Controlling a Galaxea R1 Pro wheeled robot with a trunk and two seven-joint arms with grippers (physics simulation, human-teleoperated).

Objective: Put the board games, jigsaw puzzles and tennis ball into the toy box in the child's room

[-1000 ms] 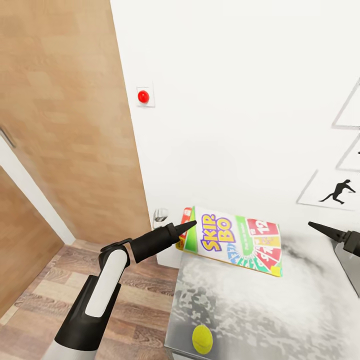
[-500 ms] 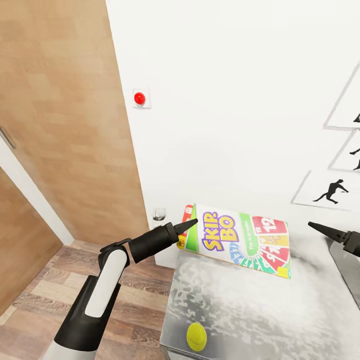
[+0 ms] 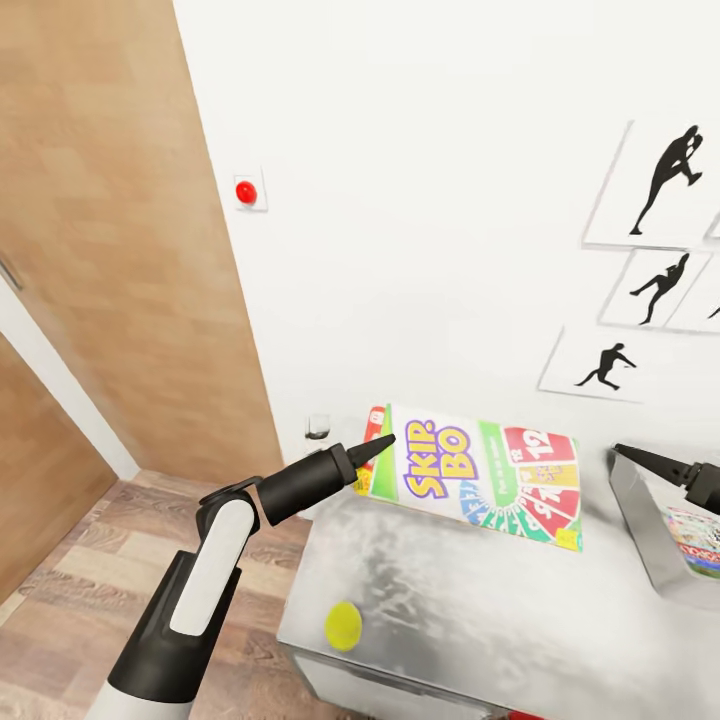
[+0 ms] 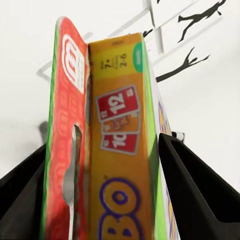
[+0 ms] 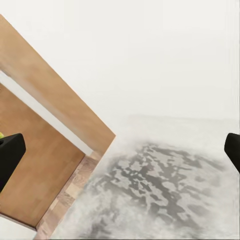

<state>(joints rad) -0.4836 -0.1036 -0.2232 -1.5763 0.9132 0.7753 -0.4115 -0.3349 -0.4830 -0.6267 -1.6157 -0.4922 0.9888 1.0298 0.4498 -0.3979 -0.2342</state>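
While the left hand (image 3: 375, 449) clamps the Skip-Bo box (image 3: 475, 477) over the tabletop (image 3: 470, 610), the right hand (image 3: 640, 460) stays spread apart, empty.

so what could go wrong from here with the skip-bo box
The left gripper grips the Skip-Bo box only by its end, so the long box could sag or twist out on the way to the toy box. The tennis ball sits close to the table's front edge; a bump may roll it off. A board game already in the bin may block the incoming one.
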